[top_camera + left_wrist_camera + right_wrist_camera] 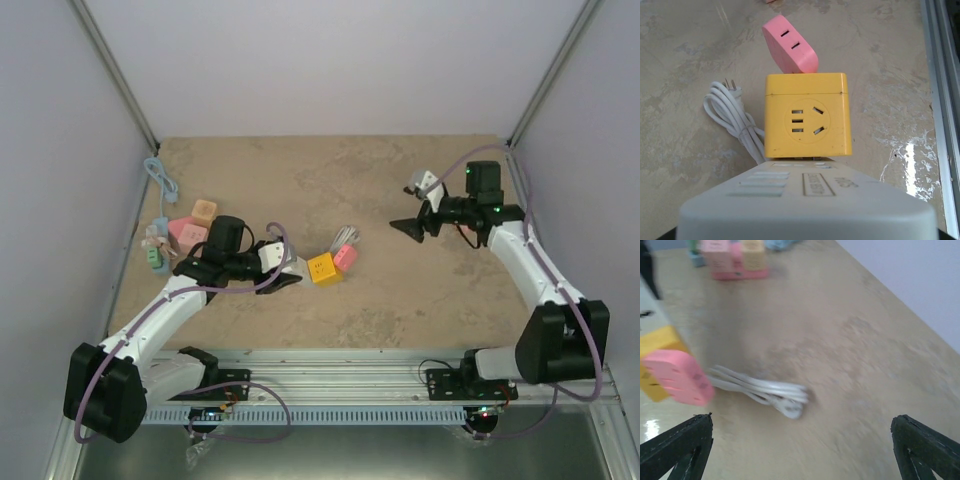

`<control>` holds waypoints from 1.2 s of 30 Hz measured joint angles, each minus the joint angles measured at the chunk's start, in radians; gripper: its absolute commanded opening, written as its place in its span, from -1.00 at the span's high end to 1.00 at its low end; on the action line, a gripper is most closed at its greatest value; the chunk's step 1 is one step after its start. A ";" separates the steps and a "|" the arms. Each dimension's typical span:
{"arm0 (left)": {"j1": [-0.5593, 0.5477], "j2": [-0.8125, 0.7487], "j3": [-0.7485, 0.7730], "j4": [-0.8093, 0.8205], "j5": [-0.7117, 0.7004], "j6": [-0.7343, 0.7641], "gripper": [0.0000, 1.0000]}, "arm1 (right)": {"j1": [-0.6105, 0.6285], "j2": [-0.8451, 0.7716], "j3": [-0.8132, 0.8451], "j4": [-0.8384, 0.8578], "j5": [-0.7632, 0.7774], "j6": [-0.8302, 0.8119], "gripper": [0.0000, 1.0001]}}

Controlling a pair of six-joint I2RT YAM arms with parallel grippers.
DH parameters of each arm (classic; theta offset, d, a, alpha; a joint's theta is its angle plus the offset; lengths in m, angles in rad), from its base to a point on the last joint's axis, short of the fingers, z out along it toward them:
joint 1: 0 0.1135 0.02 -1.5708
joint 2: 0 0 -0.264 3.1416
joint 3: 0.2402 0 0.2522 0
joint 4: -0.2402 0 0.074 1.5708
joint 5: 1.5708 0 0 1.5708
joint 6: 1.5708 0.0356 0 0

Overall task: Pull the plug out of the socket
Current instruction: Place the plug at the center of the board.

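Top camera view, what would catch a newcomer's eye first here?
The bright yellow cube socket in the middle of the table, a pink adapter at its side and a coiled white cable nearby. The left gripper holds a white power strip against the cube; the right gripper hangs wide open and empty off to the right.

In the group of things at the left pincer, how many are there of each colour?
Yellow: 1, the cube socket
Pink: 1, the adapter
White: 2, the power strip and the coiled cable
Total: 4
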 measured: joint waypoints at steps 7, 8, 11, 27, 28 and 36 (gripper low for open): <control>0.000 0.000 0.000 -0.025 0.010 0.031 1.00 | 0.185 -0.137 -0.023 -0.060 -0.021 -0.175 -0.95; 0.000 0.000 0.000 -0.027 0.012 0.035 1.00 | 0.209 -0.143 -0.020 -0.072 -0.021 -0.193 -0.95; 0.000 0.000 0.000 -0.039 0.018 0.048 1.00 | 0.268 -0.127 0.008 -0.121 -0.016 -0.233 -0.95; 0.001 0.008 0.004 -0.090 0.020 0.121 1.00 | 0.529 0.080 0.103 -0.262 0.108 -0.309 -0.95; 0.001 0.013 0.006 -0.094 0.019 0.122 1.00 | 0.544 0.093 0.110 -0.267 0.120 -0.310 -0.95; 0.001 0.031 0.016 -0.101 0.019 0.128 1.00 | 0.632 0.175 0.147 -0.284 0.221 -0.309 -0.95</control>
